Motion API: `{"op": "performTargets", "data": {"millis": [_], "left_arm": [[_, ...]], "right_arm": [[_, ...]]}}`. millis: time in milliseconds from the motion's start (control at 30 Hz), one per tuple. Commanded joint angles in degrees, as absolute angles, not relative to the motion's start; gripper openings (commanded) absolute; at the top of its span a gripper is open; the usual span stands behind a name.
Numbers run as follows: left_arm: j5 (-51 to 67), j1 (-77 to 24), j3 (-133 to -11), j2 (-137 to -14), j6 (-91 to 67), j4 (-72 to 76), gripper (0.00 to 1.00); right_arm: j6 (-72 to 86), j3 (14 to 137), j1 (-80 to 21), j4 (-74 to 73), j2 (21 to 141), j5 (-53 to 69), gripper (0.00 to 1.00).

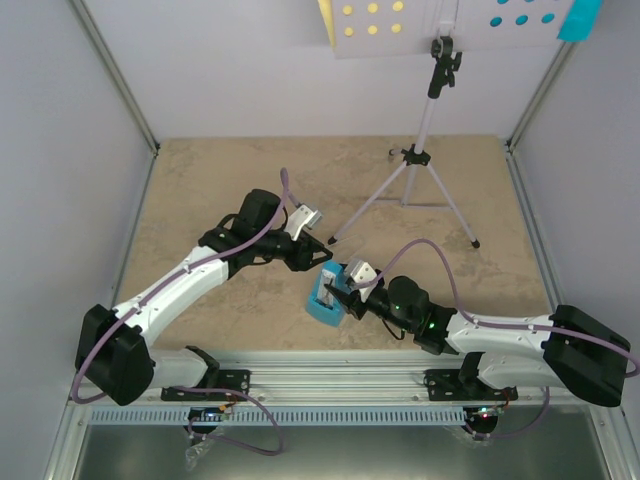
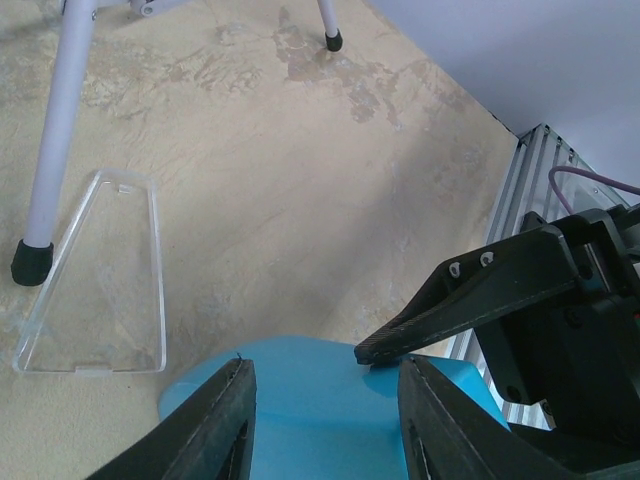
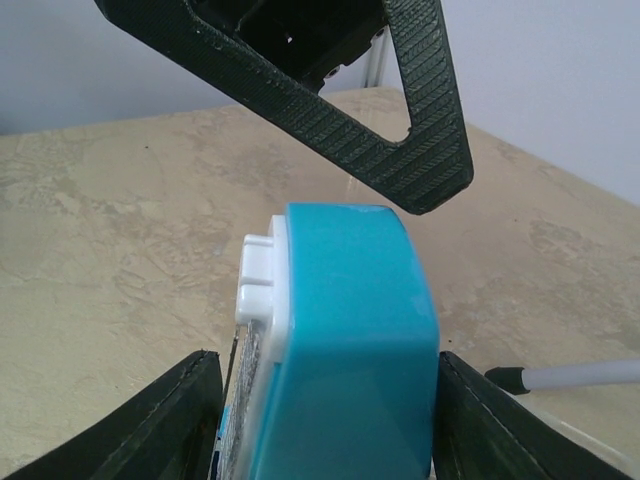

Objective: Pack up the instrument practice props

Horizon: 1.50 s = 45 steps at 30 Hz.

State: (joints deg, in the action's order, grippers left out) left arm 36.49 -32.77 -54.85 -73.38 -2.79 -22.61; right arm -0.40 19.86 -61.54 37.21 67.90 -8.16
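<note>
**Right side is closing on the blue metronome, left side seems to be gripping it**

So my right jaws are closing on the small blue metronome (image 1: 323, 303) from both sides. In the right wrist view, one of my fingers (image 3: 160, 430) is close to its white-edged face and the other is close to the plain blue side, not pressing yet. The metronome is sitting near the front middle of the tan surface (image 1: 220, 180), right between my two arms. I honestly can't tell from these angles whether it's resting on the surface or lifted a bit.

My left jaws are closed around the top of the same metronome and seem to be holding it. From the left wrist camera I'm seeing my two dark fingertips (image 2: 215, 425) with the blue body showing between them. One right finger is poking in from the side over the top of the blue.

A clear trapezoid plastic piece (image 2: 95, 280) is lying flat on the surface just beside one rubber foot (image 2: 30, 262) of the lilac music stand (image 1: 425, 150).

The stand is standing upright on its tripod toward the back, well apart from the metronome. Its round-holed desk (image 1: 440, 30) is carrying a yellow sheet (image 1: 326, 20) peeking out at one end and a cyan sheet (image 1: 582, 18) at the other.
</note>
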Motion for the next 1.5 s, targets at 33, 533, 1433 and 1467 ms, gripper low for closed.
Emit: {"op": "performTargets", "data": {"millis": [33,533,1433,1467], "left_arm": [[36.35,-33.27,-54.93,-73.74,-2.61,-23.2,0.43],[37.66,-33.88,-54.79,-73.48,-2.55,-23.29,0.42],[38.06,-34.16,-54.89,-73.81,-2.5,-23.29,0.41],[38.06,-34.19,-54.92,-73.83,-2.54,-23.35,0.41]], "right_arm": [[-0.38,18.81,-61.57,36.76,66.89,-8.58,0.56],[-0.18,19.24,-60.87,36.18,67.53,-7.95,0.52],[-0.18,21.42,-59.33,34.39,70.02,-5.71,0.54],[-0.18,21.49,-59.31,34.37,70.07,-5.57,0.54]]}}
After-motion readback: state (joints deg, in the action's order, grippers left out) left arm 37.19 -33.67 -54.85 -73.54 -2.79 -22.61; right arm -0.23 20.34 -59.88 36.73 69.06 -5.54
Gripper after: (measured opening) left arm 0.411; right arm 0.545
